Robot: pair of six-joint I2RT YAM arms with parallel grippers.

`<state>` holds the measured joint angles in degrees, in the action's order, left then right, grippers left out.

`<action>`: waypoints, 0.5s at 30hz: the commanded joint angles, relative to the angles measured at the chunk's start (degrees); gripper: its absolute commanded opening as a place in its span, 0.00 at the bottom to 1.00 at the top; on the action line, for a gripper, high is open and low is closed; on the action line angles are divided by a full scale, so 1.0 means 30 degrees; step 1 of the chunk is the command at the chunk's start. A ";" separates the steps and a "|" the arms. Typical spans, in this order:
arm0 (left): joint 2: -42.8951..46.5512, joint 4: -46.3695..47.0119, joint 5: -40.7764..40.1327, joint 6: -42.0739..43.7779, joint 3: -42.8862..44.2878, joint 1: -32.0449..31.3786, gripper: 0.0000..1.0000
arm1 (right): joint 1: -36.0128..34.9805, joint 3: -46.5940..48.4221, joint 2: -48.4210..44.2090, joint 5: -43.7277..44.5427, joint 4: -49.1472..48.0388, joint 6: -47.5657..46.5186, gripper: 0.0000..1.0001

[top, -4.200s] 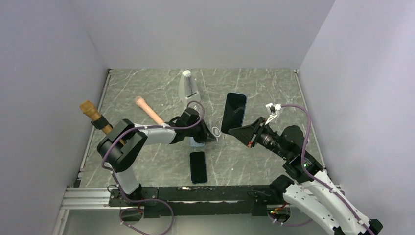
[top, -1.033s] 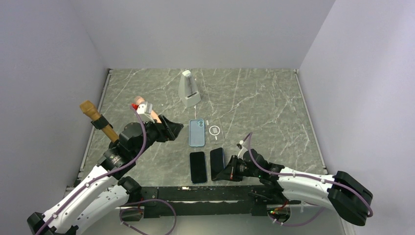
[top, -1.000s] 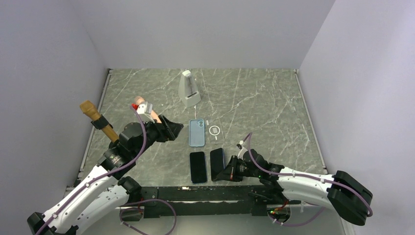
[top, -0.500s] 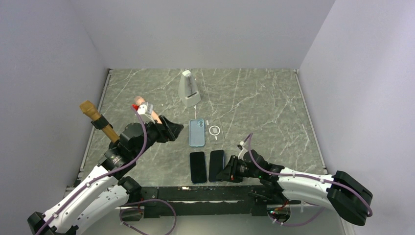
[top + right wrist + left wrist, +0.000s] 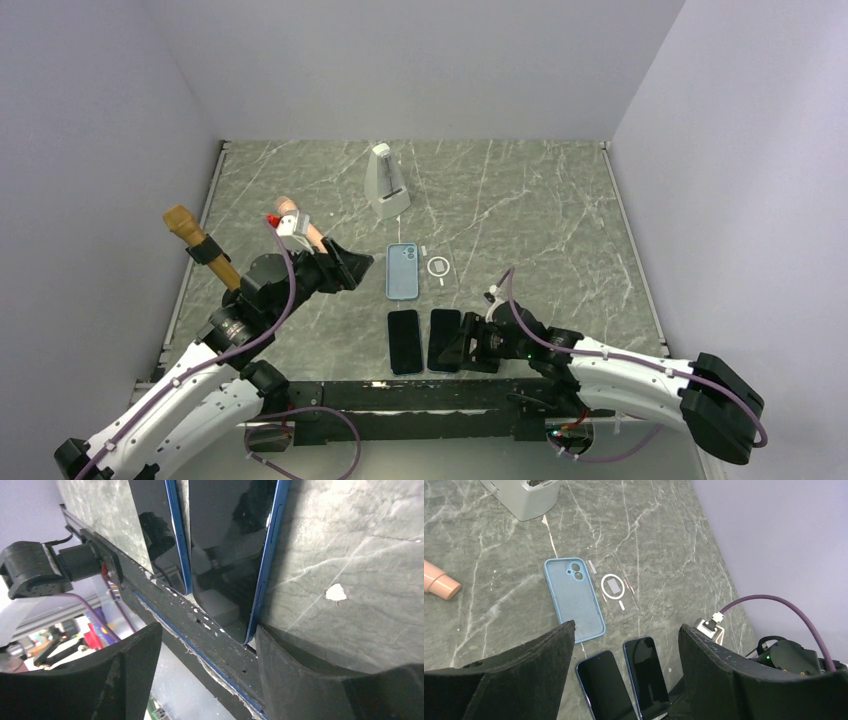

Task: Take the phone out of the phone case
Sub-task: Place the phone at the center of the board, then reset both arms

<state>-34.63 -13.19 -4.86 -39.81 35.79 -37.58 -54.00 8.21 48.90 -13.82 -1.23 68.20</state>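
Note:
An empty blue phone case (image 5: 402, 271) lies face up mid-table, with a clear case (image 5: 438, 267) bearing a white ring beside it. Two dark phones lie flat side by side near the front edge: the left phone (image 5: 404, 341) and the right phone (image 5: 444, 340). My right gripper (image 5: 463, 352) sits low at the right phone's near end, open, one finger next to its corner. In the right wrist view that phone (image 5: 235, 545) rests on the table beyond the spread gripper (image 5: 209, 630). My left gripper (image 5: 350, 268) hovers open, left of the blue case (image 5: 574, 599).
A grey metronome-like object (image 5: 385, 182) stands at the back centre. A pink cylinder (image 5: 300, 222) and a wooden-handled tool (image 5: 200, 248) lie at the left. The black front rail (image 5: 220, 645) runs just under the phones' near ends.
My right gripper has opened and let go of the right phone, which went from tilted on edge to lying flat beside the other phone. The left arm has moved up and to the left.

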 commanded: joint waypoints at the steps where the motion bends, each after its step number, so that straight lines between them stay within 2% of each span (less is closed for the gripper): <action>1: 0.0132 -0.0322 -0.0535 0.0556 0.0708 0.0052 0.79 | -0.0084 0.1941 -0.0465 0.1649 0.3912 -0.1189 0.75; 5: 0.0184 -0.1034 -0.1176 0.1312 0.1542 0.0062 0.80 | -0.0077 0.3745 -0.1123 0.3150 0.7207 -0.1914 0.86; 9: 0.0359 -0.1599 -0.2108 0.2133 0.2388 0.0079 0.81 | -0.0054 0.5331 -0.1817 0.4758 0.9157 -0.2713 0.99; 15: 0.0582 -0.2733 -0.3694 0.3592 0.3864 0.0086 0.82 | 0.0437 0.8998 -0.1585 0.8252 1.1680 -0.5132 1.00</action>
<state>-33.91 -19.38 -11.16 -33.54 42.96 -37.58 -53.74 26.87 44.03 1.58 25.87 59.37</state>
